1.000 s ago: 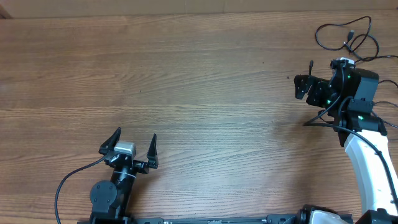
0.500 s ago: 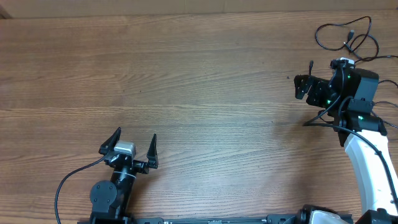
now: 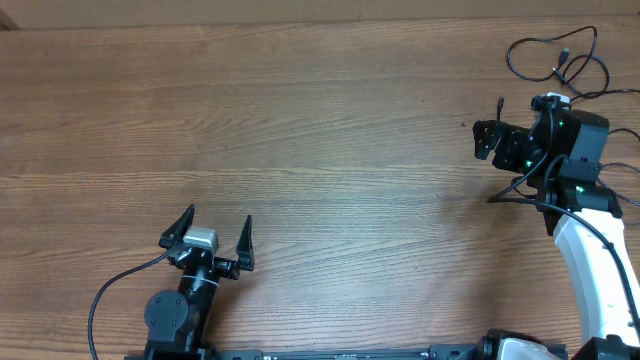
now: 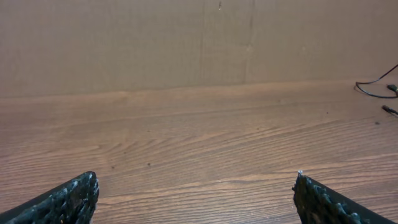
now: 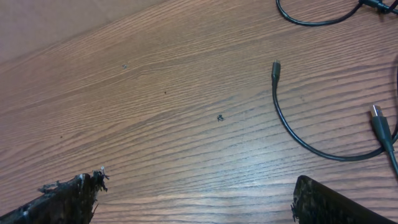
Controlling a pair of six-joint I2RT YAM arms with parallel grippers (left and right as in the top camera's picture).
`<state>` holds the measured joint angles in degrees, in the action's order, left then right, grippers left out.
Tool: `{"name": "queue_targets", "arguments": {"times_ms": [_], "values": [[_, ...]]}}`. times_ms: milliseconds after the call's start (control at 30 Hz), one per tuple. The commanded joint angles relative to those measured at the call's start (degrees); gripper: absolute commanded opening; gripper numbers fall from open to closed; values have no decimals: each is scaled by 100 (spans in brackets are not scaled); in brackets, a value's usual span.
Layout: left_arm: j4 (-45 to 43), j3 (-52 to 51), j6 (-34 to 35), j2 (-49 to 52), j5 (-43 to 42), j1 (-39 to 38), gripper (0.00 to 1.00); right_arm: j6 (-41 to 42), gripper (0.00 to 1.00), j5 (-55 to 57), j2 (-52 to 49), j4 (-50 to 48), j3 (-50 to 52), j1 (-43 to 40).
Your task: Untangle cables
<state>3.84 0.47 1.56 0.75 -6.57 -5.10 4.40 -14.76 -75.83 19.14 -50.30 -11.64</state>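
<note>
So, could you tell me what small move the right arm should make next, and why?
Probably lower the right gripper onto the loose cable end just ahead: its jaws are open and empty, and the left gripper sits far away.

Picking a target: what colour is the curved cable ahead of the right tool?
The cable is black; the right wrist view shows it best.

Place: you are looking at a robot lab bench or test cell, not a home.
Surface: a wide wood-grain worktop (image 3: 300, 120) fills your overhead view.
Backdrop: a plain brown board (image 4: 155, 43) stands along its far edge.
Rig: left arm (image 3: 175, 310) and right arm (image 3: 595, 260) are mounted at the near edge, with green lights on the right one.
Props: thin black cables (image 3: 560, 60) lie at the far right.
</note>
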Motion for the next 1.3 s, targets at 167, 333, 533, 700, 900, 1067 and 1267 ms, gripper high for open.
{"name": "queue_targets", "arguments": {"times_ms": [167, 333, 533, 700, 900, 1067, 1267], "values": [[22, -20, 79, -55, 79, 33, 100, -39, 100, 17, -7, -33, -33, 7], [22, -20, 79, -55, 79, 33, 100, -42, 100, 17, -46, -37, -33, 4], [22, -20, 79, -55, 79, 33, 100, -42, 100, 22, 87, 129, -24, 0], [22, -20, 79, -55, 76, 33, 100, -42, 100, 197, 680, -153, 529, 0], [22, -20, 79, -55, 76, 33, 100, -15, 100, 184, 1956, -1241, 1989, 0], [22, -20, 79, -55, 76, 33, 99, 24, 100, -39, 2949, -2135, 3268, 0], [22, -20, 79, -50, 76, 33, 100, 22, 100, -72, 4232, -3265, 4629, 7]]}}
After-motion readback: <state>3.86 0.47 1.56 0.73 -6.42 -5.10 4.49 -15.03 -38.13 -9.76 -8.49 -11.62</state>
